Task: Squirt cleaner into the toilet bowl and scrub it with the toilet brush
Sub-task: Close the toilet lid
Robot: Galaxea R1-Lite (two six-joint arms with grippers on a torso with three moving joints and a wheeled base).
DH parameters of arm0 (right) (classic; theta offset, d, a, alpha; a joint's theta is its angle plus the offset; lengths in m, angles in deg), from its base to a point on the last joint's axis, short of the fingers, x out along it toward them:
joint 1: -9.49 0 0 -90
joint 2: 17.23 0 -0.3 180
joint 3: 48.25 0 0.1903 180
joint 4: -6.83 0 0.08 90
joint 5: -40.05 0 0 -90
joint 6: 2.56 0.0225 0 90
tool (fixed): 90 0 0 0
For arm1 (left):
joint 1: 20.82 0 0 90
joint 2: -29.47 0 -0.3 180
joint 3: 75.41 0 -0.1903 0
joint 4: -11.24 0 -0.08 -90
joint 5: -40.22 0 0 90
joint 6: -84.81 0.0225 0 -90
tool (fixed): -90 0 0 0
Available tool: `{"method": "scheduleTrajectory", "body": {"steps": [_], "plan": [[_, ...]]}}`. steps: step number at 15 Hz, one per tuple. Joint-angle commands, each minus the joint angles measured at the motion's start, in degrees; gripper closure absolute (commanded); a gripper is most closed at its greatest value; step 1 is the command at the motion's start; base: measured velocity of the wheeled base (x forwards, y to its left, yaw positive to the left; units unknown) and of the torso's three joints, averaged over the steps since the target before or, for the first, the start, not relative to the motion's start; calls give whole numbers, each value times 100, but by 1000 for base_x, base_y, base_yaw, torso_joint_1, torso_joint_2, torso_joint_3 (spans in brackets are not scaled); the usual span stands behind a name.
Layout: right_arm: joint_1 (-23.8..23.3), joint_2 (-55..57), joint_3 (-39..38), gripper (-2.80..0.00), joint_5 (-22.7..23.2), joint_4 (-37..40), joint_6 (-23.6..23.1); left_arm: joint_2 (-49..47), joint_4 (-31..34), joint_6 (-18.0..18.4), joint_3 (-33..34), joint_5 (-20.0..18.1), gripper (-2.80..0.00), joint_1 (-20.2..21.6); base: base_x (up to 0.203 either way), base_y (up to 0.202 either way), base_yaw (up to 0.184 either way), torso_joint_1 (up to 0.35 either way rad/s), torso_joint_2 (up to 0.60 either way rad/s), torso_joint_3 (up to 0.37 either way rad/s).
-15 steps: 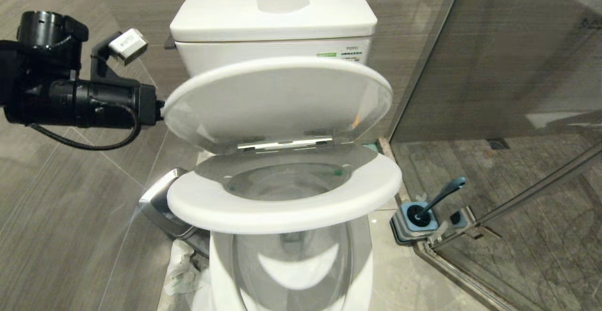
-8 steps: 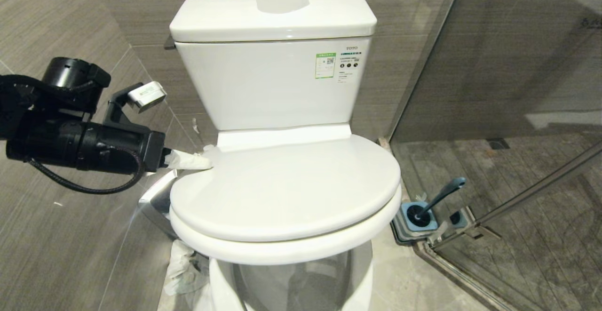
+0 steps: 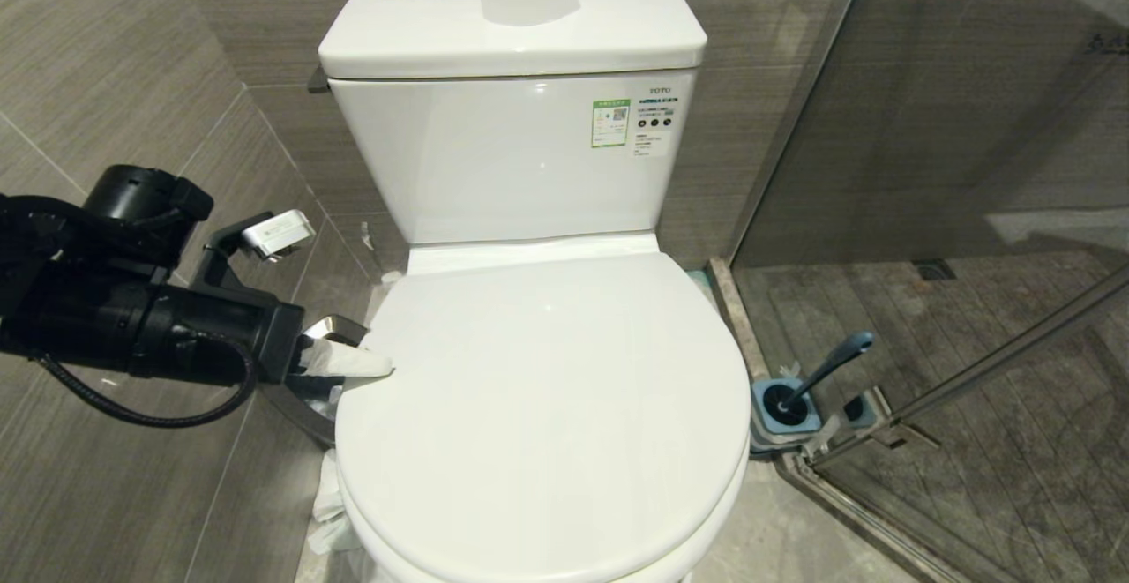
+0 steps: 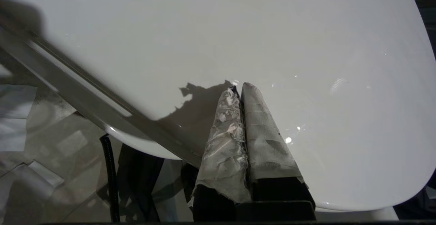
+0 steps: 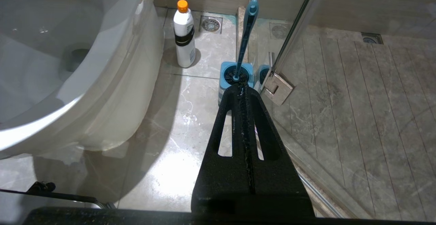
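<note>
The left gripper (image 3: 375, 362), its wrapped fingers (image 4: 259, 129) pressed together and empty, rests its tips on the lid (image 3: 547, 407), pressing it down over the toilet bowl (image 5: 68, 75). A second ago that lid stood half raised. The toilet brush (image 3: 825, 371) stands in its holder (image 3: 781, 415) beside the shower door. The right gripper (image 5: 243, 89), also closed and empty, hangs low nearby.

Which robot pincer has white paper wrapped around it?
The left pincer, shut over the partly raised toilet lid, wears crinkly white wrapping. The right pincer, near the toilet brush, is bare black.
</note>
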Motion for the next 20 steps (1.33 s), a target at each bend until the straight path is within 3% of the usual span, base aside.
{"method": "scheduleTrajectory", "body": {"steps": [1,5,10,14,20], "plan": [[2,9,-1,0,3,0,-4,70,37,99,45,-181,0,-49,0,0,0,0,0,0],[2,9,-1,0,3,0,-4,160,70,722,36,-28,0,-1,0,0,0,0,0,0],[2,9,-1,0,3,0,-4,275,365,770,19,8,0,0,0,0,0,0,0,0],[2,9,-1,0,3,0,-4,284,366,735,-61,246,0,-26,0,0,0,-1,1,16],[2,9,-1,0,3,0,-4,375,429,700,-200,418,0,-114,0,0,0,2,2,161]]}}
